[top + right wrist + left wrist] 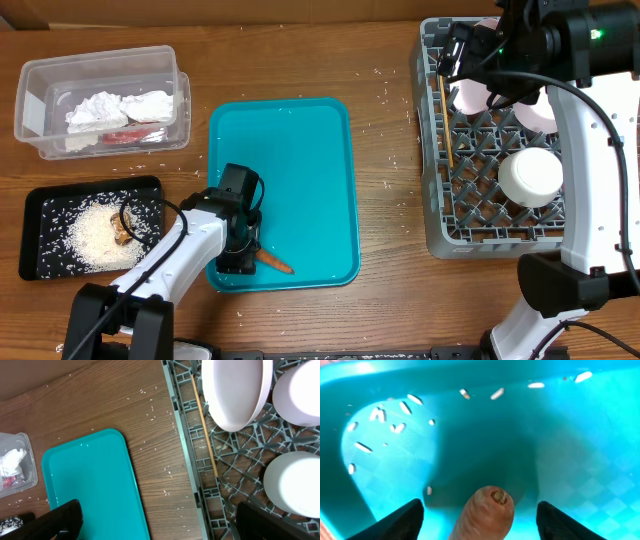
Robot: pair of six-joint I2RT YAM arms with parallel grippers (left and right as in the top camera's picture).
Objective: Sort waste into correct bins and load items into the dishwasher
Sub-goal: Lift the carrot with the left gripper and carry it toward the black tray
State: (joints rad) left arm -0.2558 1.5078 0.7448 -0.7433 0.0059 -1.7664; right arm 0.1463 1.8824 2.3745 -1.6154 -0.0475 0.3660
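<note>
A thin orange carrot (276,264) lies at the near edge of the teal serving tray (290,160). My left gripper (244,260) is down over the carrot's thick end (486,510), open, one black finger on each side with a gap to both. Rice grains (375,412) lie scattered on the tray floor. My right gripper (470,55) hangs open and holds nothing above the left edge of the grey dishwasher rack (432,200). In the rack are a wooden stick (205,435), a bowl (235,390) and a cup (530,175).
The clear tub (30,110) at the back left holds white tissues (115,105) and a red wrapper (125,135). The black tray (45,200) in front of it holds rice (95,240) and a brown lump (122,228). Loose grains dot the wooden table (390,150).
</note>
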